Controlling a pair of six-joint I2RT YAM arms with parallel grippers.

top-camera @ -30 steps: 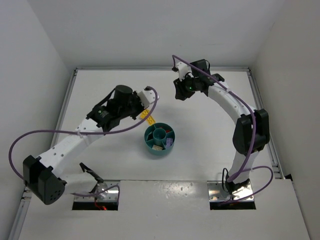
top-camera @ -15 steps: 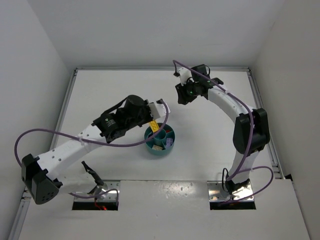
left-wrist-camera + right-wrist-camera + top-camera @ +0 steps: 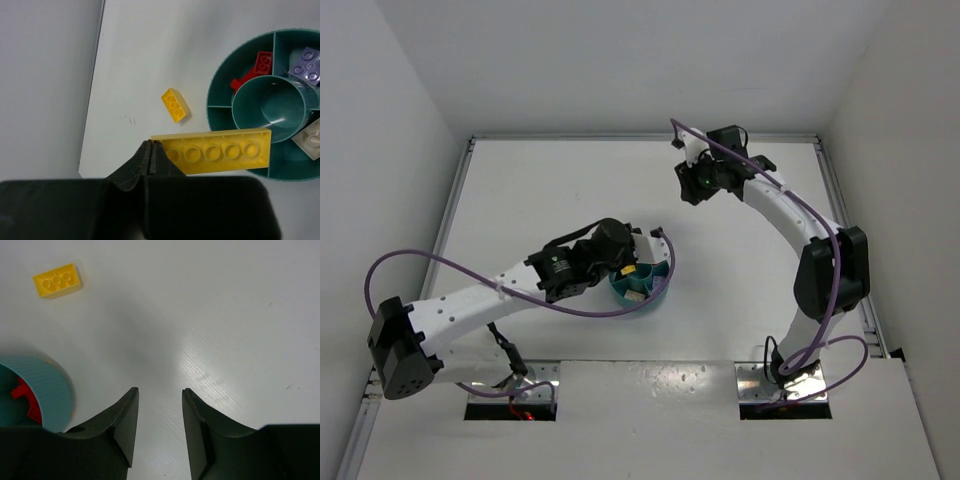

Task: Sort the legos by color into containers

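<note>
Top external: teal dish point(image 3: 642, 290) mid-worktop point(image 3: 540, 200); left arm point(image 3: 500, 292) reaches over its left rim, right arm point(image 3: 790, 215) raised well apart beyond it.

Left wrist: left fingers point(image 3: 151, 156) pinched tight on the end of a long yellow brick point(image 3: 216, 153), held over the dish's edge. Small yellow brick point(image 3: 174, 105) loose on worktop beside the dish. Red point(image 3: 262, 62), purple point(image 3: 308, 64), beige point(image 3: 313, 140) bricks in separate ring compartments.

Right wrist: right fingers point(image 3: 160, 427) parted, holding nothing, above bare worktop.
</note>
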